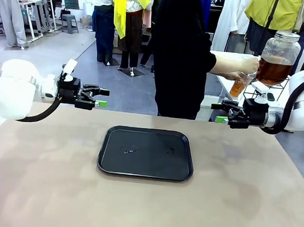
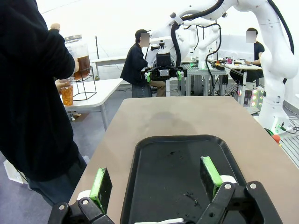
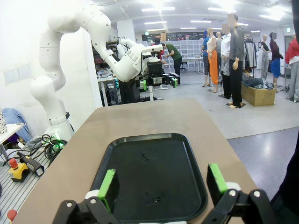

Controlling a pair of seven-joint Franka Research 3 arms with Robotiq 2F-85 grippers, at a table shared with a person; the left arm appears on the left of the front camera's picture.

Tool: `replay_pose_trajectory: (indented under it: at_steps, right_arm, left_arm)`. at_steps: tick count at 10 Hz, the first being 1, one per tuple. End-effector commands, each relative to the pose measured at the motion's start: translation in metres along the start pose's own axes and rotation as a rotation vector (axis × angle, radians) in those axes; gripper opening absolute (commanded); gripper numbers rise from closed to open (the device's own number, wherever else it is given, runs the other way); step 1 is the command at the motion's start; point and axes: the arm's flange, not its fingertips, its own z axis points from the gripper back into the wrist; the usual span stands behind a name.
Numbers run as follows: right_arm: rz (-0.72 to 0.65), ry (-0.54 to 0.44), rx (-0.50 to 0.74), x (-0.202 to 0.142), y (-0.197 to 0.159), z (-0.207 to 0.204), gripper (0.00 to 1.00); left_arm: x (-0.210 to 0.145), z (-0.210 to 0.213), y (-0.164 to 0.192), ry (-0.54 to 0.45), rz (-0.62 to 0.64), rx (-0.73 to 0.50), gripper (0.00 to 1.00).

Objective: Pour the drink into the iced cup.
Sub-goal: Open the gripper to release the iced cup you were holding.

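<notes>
1. Standing at the far side of the table [image 1: 40, 189], a person [image 1: 180, 52] in a black top faces a side table at the 2 o'clock corner of the front view.
2. Jar [image 1: 278, 56]: clear glass, lidded, on a wire stand on that side table. The drink [image 1: 274, 71], amber-brown, fills its lower half.
3. Cup [image 1: 240, 84]: clear, held tilted in the person's hand [image 1: 249, 65] under the jar's lower left edge. It already holds amber liquid. Ice inside cannot be made out.
4. Tray [image 1: 146, 152]: black, rounded corners, flat at the table's centre. A few small specks lie on it.
5. Left gripper [image 1: 99, 98]: at 10 o'clock from the tray, above the table's far edge, fingers level and aimed toward the middle. Jaws apart, nothing between them. In the left wrist view the green pads [image 2: 100, 188] stand wide, with the tray's near end between them.
6. Right gripper [image 1: 219, 112]: at 2 o'clock from the tray, level, aimed toward the middle. Jaws apart and empty; its pads [image 3: 217, 183] straddle the tray in the right wrist view.
7. Both grippers are well apart from the cup and jar.
</notes>
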Motion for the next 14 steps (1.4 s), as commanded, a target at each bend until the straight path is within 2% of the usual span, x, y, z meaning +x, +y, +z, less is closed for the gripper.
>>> replay_pose_trajectory:
  at_steps: [1, 14]
  right_arm:
    - [-0.008, 0.002, 0.004, 0.0039, -0.0012, -0.0015, 1.00]
    - [-0.008, 0.002, 0.004, 0.0039, -0.0012, -0.0015, 1.00]
  left_arm:
    - [0.0029, -0.0010, 0.0024, 0.000, 0.008, 0.001, 1.00]
    - [0.0029, -0.0010, 0.0024, 0.000, 0.008, 0.001, 1.00]
